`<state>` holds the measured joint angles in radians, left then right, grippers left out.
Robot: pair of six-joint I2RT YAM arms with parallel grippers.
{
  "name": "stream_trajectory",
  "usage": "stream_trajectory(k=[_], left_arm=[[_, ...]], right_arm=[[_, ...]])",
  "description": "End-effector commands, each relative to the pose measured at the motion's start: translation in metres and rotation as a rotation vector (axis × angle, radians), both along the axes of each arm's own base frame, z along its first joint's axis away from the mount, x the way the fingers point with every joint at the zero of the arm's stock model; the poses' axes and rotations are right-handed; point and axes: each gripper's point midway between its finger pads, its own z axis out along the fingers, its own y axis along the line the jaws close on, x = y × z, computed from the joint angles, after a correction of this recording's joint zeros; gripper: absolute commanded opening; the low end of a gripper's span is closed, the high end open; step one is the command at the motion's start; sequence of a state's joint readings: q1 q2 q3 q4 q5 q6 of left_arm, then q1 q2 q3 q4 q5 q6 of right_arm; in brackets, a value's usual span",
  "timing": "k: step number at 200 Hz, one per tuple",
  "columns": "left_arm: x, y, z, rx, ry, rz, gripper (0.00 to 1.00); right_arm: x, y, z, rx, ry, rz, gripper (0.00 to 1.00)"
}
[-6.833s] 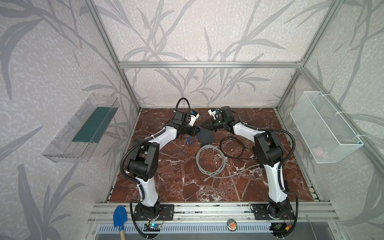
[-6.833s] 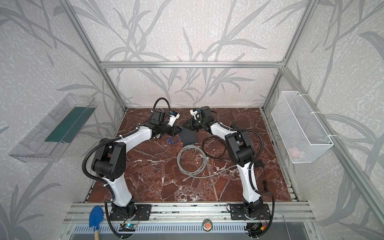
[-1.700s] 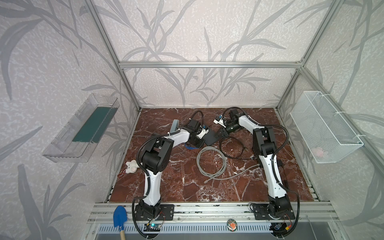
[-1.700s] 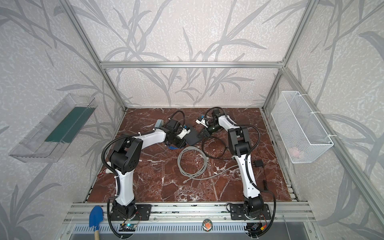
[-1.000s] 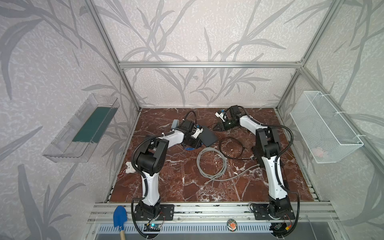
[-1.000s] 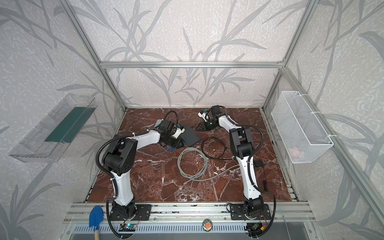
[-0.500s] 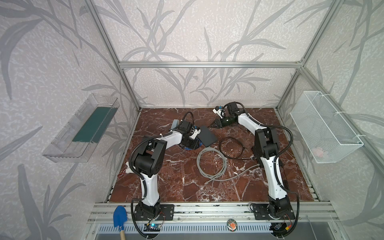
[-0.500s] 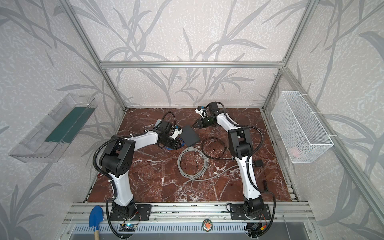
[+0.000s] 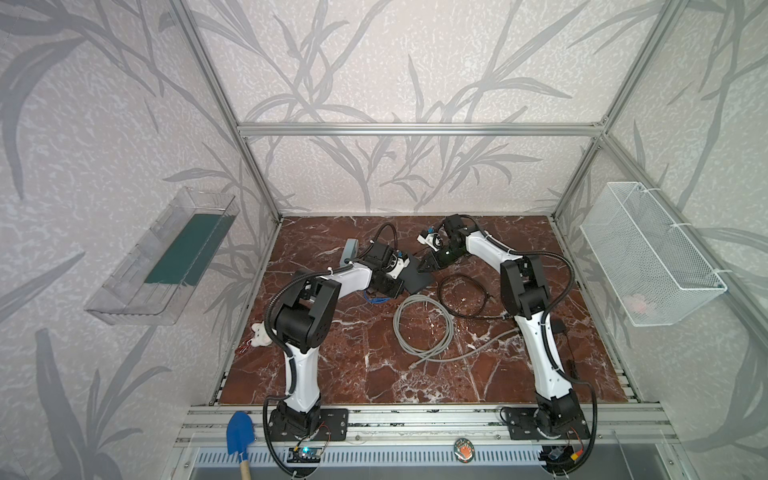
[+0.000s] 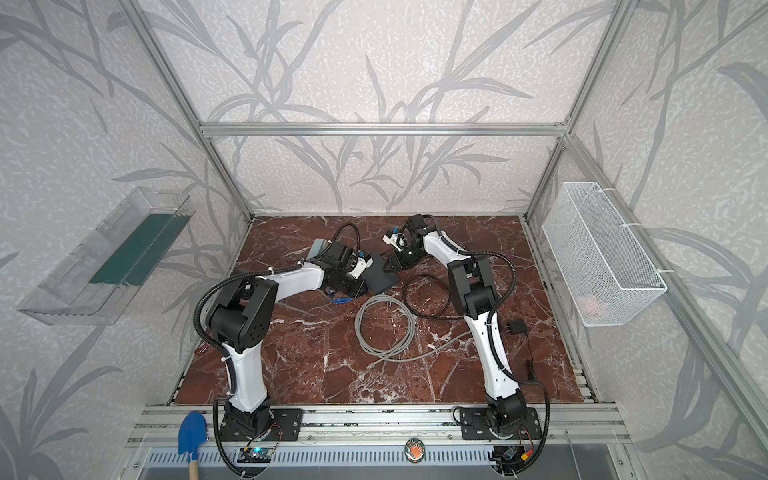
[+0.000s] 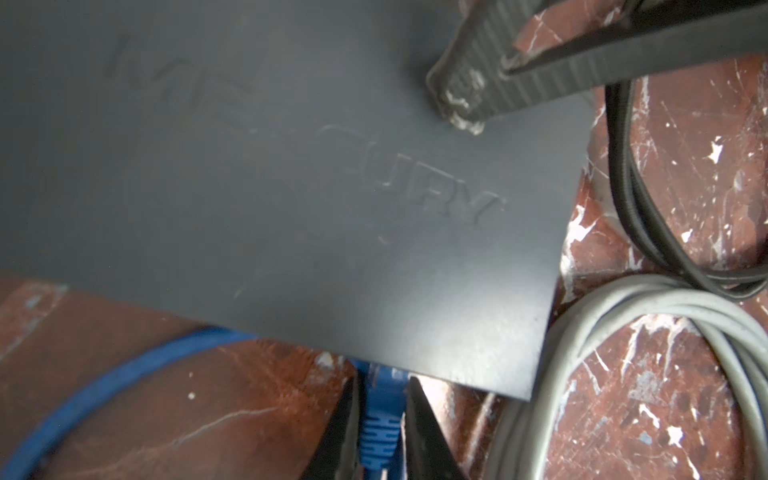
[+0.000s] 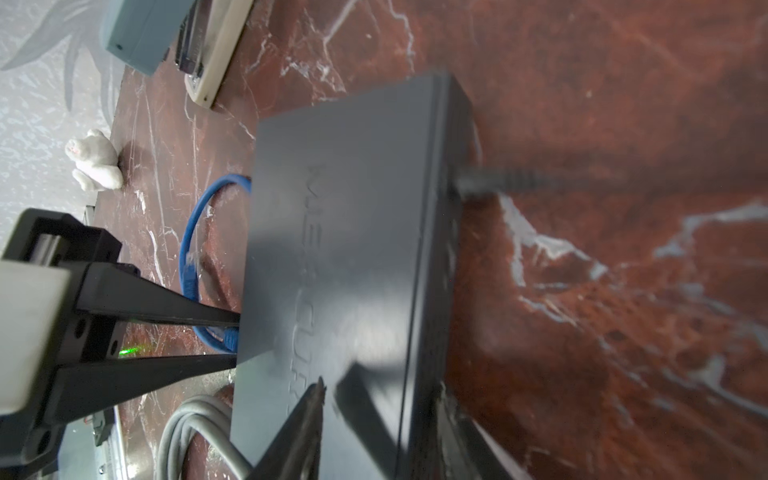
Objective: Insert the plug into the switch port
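Observation:
The switch [image 9: 415, 276] [image 10: 380, 279] is a flat dark grey box at the back middle of the marble table. My left gripper [image 11: 382, 386] [image 12: 235, 338] is shut on the blue plug [image 11: 380, 419] [image 12: 226, 336] at the switch's near edge [image 11: 415, 353]. The plug's front end is hidden under that edge. My right gripper [image 12: 380, 390] [image 11: 465, 112] [image 9: 426, 267] is shut on the switch's far corner [image 12: 432, 374], one finger on its top face. A black power lead [image 12: 490, 183] enters the switch's side.
The blue cable [image 9: 376, 297] [image 12: 195, 232] loops beside the switch. A grey cable coil [image 9: 424, 328] and a black cable loop [image 9: 465, 291] lie just in front. A teal-grey box [image 9: 350, 251] and a white toy figure [image 9: 261, 334] are on the left, a black adapter [image 10: 515, 328] on the right.
My left gripper's jaws have closed onto the blue plug at the switch's edge. The right gripper keeps its hold on the switch.

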<state>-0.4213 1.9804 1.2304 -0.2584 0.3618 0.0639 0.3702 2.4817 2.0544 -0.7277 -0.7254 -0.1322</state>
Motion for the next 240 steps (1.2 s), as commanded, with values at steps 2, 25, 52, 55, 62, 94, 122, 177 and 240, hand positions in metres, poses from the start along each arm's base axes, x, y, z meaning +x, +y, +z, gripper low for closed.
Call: stream_trajectory(k=[2,25,52,55,62,94,122,177,240], left_arm=[[-0.014,0.012,-0.035,0.082,0.071,0.01,0.15],[-0.008,0.008,-0.031,0.074,0.034,-0.005,0.11],[0.001,0.002,-0.027,0.054,-0.005,-0.034,0.08],[0.002,0.002,-0.028,0.056,-0.005,-0.034,0.08],[0.004,0.001,-0.028,0.058,-0.01,-0.037,0.08],[0.013,-0.007,-0.023,0.037,-0.027,-0.063,0.06],[0.02,-0.015,-0.018,0.016,-0.045,-0.089,0.05],[0.03,-0.014,-0.012,-0.007,-0.047,-0.079,0.06],[-0.001,0.008,-0.001,-0.038,0.078,-0.071,0.27]], right_arm=[[-0.032,0.007,-0.023,-0.033,0.096,0.063,0.42],[-0.045,0.009,-0.027,-0.047,0.122,0.091,0.41],[-0.06,0.016,-0.028,-0.034,0.15,0.124,0.37],[-0.061,0.018,-0.028,-0.033,0.151,0.129,0.37],[-0.064,0.019,-0.028,-0.034,0.154,0.135,0.37],[-0.083,0.028,-0.021,0.014,0.179,0.184,0.35],[-0.104,0.037,-0.017,0.052,0.212,0.247,0.34],[-0.106,0.046,0.002,0.103,0.202,0.265,0.34],[0.014,0.001,0.06,0.105,-0.021,-0.128,0.4]])
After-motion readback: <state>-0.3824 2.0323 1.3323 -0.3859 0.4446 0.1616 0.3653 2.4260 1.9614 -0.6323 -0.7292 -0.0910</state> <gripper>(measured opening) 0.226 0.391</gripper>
